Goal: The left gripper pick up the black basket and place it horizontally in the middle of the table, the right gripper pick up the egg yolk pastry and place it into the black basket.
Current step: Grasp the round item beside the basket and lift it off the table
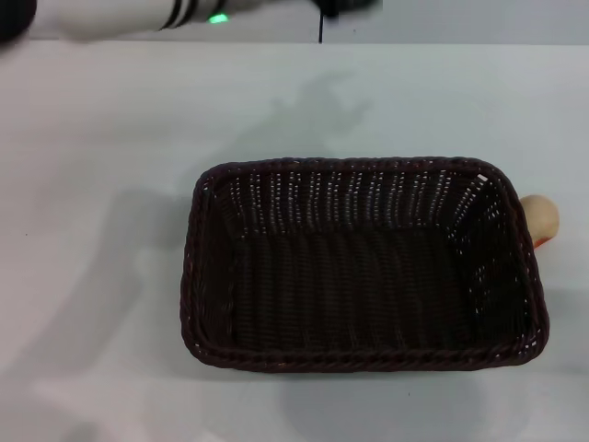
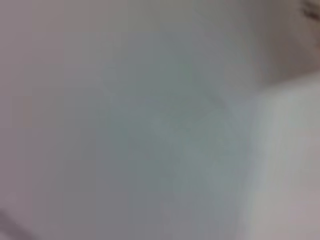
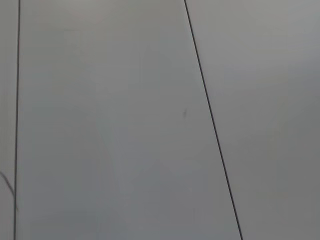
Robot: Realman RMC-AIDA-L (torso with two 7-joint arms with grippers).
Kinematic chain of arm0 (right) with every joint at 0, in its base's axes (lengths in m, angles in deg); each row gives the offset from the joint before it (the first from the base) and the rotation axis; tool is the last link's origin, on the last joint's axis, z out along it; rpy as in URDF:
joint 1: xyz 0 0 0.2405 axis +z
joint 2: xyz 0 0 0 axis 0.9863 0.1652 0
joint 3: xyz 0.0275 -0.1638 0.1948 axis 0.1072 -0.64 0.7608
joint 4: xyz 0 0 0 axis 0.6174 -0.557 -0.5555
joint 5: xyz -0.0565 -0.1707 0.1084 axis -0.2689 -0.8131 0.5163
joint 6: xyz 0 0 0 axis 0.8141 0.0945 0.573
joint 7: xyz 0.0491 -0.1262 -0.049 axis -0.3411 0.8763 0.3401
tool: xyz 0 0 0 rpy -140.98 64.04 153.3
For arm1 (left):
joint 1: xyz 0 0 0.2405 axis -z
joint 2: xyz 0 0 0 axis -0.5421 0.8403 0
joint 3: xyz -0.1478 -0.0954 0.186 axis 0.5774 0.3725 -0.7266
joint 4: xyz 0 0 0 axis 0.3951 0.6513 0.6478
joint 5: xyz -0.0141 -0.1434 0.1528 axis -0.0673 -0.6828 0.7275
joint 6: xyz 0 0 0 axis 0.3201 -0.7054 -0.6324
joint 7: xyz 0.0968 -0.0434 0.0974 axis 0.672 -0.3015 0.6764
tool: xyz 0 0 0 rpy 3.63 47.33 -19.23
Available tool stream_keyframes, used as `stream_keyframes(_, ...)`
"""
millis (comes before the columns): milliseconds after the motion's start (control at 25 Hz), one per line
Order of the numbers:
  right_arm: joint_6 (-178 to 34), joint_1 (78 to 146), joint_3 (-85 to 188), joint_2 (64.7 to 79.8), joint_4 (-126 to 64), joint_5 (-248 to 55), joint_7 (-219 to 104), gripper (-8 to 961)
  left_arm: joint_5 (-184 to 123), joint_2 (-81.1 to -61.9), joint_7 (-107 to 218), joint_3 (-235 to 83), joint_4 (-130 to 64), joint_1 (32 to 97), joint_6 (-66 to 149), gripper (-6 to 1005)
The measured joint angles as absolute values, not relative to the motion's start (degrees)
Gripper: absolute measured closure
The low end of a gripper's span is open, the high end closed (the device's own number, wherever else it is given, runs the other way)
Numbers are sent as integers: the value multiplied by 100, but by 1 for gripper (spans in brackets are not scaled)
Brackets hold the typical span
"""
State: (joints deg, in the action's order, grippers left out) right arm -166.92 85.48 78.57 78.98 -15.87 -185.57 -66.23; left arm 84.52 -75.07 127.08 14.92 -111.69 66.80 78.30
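Observation:
The black basket (image 1: pixel 189 276) lies lengthwise across the middle of the white table (image 1: pixel 92 166) in the head view, and it is empty. The egg yolk pastry (image 1: pixel 542 217) sits on the table just outside the basket's right end, partly hidden by the rim, with a red-orange mark at its lower edge. My left arm (image 1: pixel 138 17), white with a green light, reaches across the far edge of the table. Its black gripper (image 1: pixel 348 5) is only just in view at the top edge, well above and behind the basket. The right gripper is out of view.
The left wrist view shows only a blurred pale surface (image 2: pixel 150 125). The right wrist view shows grey panels with thin dark seams (image 3: pixel 210 120). A dark seam (image 1: pixel 320 32) runs in the wall behind the table.

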Motion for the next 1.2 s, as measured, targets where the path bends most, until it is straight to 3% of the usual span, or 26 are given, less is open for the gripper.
stream_keyframes(80, -16679, 8543, 7856, 7898, -1588, -18554, -6622, 155, 8365, -7493, 12714, 1122, -11367, 6259, 6718, 343)
stream_keyframes(120, -16617, 8541, 7856, 7898, -1595, -18551, -6622, 155, 8356, -7484, 12713, 617, -11496, 5777, 5189, 343)
stream_keyframes(400, -16192, 8583, 7857, 7890, -1633, -18545, -6622, 157, 8813, -7474, 11872, -564, -10757, 5099, 1351, 340)
stream_keyframes(720, -15386, 8707, 7856, 7889, -1710, -18541, -6622, 158, 10078, -7498, 8477, -670, -8380, 4985, -949, 339)
stream_keyframes(1200, -14386, 9252, 7453, 7894, -1710, -18564, -6622, 161, 9795, -7508, 6840, -376, -5985, 5241, -1687, 345)
